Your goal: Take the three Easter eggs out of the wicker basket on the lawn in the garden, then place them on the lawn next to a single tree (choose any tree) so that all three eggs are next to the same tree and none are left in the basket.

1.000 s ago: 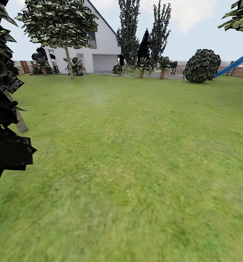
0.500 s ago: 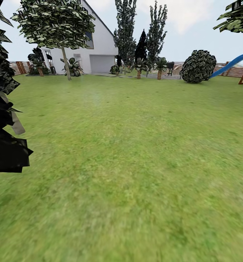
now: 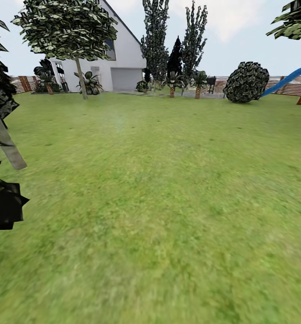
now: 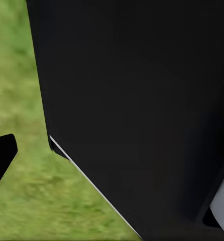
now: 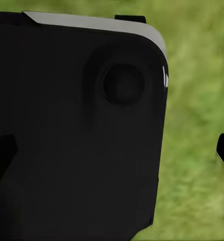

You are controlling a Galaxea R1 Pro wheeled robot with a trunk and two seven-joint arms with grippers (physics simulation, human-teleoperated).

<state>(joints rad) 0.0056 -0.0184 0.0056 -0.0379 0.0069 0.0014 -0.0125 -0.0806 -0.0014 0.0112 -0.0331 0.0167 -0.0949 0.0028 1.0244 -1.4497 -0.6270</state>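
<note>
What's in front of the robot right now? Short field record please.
ground: lawn, open grass ahead
near tree: pale trunk and dark leaves at the head view's left edge
far tree: tree before the white house
bush: round bush, far right
slide: blue slide, far right
tools: cannot tell whether open or shut

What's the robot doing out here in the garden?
It is on its way across the lawn, not handling anything right now. Ahead stand a tree with a pale trunk, a white house, a round bush and a blue slide. Dark leaves and a trunk of a nearer tree sit close on the left. The wrist views show grass beside the robot's dark body, so it is unclear whether the fingers are open.
</note>
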